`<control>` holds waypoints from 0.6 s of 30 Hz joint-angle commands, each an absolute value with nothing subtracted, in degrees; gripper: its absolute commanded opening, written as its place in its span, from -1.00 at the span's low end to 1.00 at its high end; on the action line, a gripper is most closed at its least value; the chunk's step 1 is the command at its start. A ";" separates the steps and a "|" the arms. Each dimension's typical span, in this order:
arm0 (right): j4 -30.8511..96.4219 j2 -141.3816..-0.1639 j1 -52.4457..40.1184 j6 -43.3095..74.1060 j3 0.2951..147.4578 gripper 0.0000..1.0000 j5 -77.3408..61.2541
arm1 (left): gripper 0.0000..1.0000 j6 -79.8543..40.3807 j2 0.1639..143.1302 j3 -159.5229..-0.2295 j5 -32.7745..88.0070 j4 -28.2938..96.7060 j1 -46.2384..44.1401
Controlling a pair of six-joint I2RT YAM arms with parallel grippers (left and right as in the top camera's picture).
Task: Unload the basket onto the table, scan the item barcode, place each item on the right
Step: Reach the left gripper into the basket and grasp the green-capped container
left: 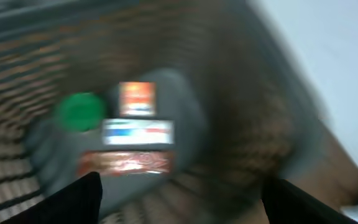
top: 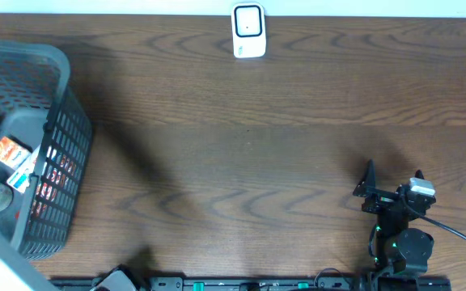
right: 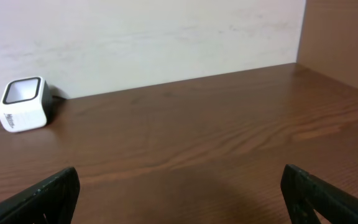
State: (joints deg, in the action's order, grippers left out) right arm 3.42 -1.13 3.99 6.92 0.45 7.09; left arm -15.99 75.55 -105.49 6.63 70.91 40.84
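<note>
In the blurred left wrist view we look down into the grey basket, which stands at the left edge of the wooden surface. The left claw hangs over the basket with its two fingers wide apart, and nothing is between them. The items lie close together on the bottom of the basket: an orange box, a blue and white box just below it, a red packet below that one, and a green cap beside the orange box. We cannot read any barcode. The white scanner stands at the far edge of the surface, well apart from the basket. The right claw is low over the surface at the near right side, wide open and empty, facing the scanner.
</note>
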 commanded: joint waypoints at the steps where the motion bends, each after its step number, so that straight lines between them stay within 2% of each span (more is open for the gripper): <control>1: 3.60 -1.10 3.66 6.13 0.32 0.99 7.01 | 0.64 -21.76 75.22 -104.29 0.80 71.29 48.01; 6: 3.62 -1.10 3.66 6.13 0.32 0.99 7.01 | 0.64 -21.96 75.29 -97.76 -2.24 66.89 49.17; 12: 3.62 -1.10 3.66 6.13 0.32 0.98 7.01 | 0.65 -20.84 75.70 -79.55 -9.89 52.23 49.17; 18: 3.60 -1.10 3.66 6.13 0.32 0.99 7.01 | 0.66 -20.67 78.30 -71.11 -13.45 44.42 49.17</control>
